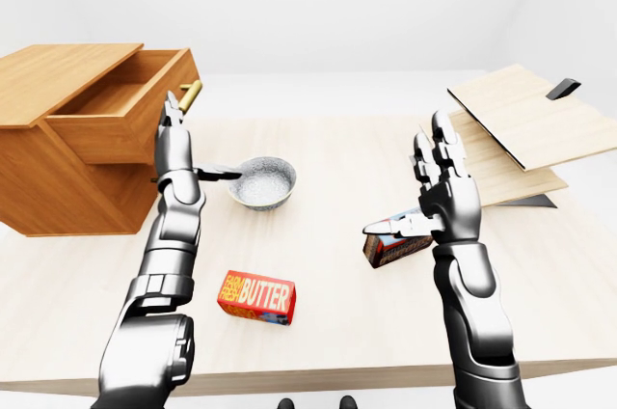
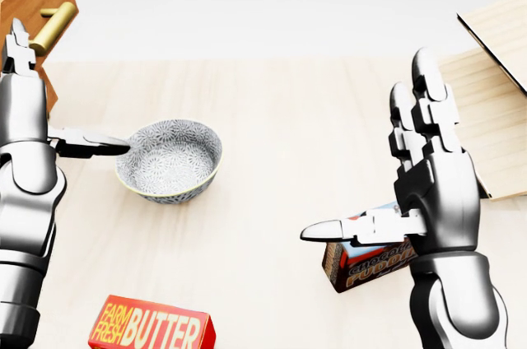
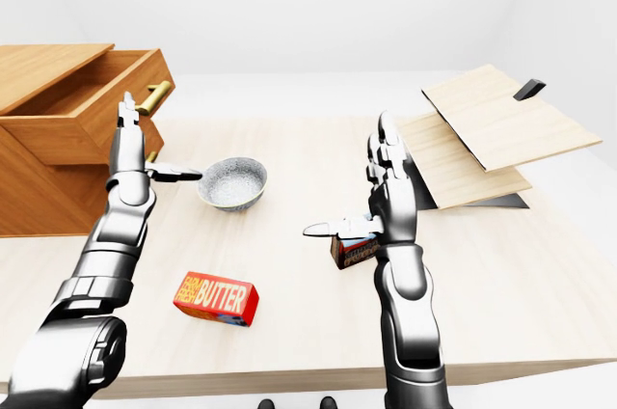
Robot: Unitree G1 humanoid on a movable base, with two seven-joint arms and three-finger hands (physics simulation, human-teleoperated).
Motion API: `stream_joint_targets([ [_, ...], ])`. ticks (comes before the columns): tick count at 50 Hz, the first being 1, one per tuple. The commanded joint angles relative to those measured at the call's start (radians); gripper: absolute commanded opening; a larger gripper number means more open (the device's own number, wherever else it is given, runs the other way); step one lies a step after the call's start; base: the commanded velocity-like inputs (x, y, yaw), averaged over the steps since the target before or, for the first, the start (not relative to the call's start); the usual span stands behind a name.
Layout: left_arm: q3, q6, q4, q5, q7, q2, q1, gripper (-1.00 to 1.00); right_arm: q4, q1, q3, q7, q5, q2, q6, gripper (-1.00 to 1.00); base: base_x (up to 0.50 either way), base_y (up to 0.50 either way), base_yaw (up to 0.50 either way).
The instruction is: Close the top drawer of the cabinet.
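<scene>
The wooden cabinet (image 1: 58,187) stands at the left of the table. Its top drawer (image 1: 125,124) is pulled part way out, and its brass handle (image 2: 53,26) points right. My left hand (image 1: 181,147) is open. Its fingers (image 1: 172,110) are upright against the drawer front just below the handle, and its thumb sticks out toward the bowl. Over at the right my right hand (image 2: 412,193) is open too, palm up-edge, hovering over a brown carton and holding nothing.
A patterned bowl (image 2: 169,160) sits just right of my left hand. A red butter box (image 2: 152,326) lies near the bottom edge, and a brown carton (image 2: 370,260) sits under my right hand. Stacked wooden boards (image 1: 521,129) lie at the right. A lower drawer handle (image 3: 151,156) shows beneath.
</scene>
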Motion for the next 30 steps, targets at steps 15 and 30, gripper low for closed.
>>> stream_joint_targets([
  [15, 0.056, 0.0, 0.104, -0.005, 0.085, 0.123, -0.053, 1.0, 0.009, -0.011, 0.013, -0.01, -0.01, 0.006, 0.0, 1.0, 0.0, 0.0, 0.0],
  [30, 0.068, 0.0, 0.201, -0.013, 0.126, 0.178, -0.082, 1.0, 0.006, 0.0, 0.014, -0.005, -0.014, 0.006, 0.0, 1.0, 0.0, 0.0, 0.0],
])
